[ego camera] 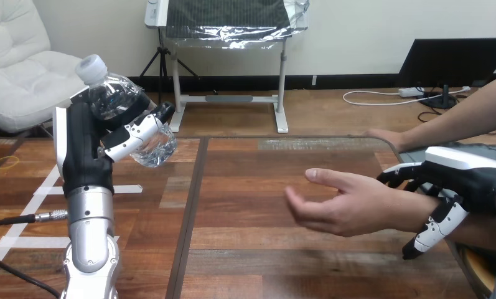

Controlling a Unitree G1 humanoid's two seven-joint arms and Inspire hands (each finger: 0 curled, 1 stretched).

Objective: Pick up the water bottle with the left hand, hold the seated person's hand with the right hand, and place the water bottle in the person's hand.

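My left hand point(89, 146) is raised above the table's left side, its fingers and thumb curled round a clear water bottle point(124, 112) with a white cap. The bottle tilts, cap up and to the left. At the right, the person's hand point(341, 202) is held out over the table, palm sideways and fingers loosely curved, with nothing in it. My right hand point(447, 187) reaches in from the right edge and its open fingers straddle the person's wrist point(413, 208).
The wooden table point(245, 249) has white tape lines point(52, 187) on its left part. A second hand of the person point(385, 137) rests near the table's far right edge. A yellow rubber band point(5, 163) lies at the far left.
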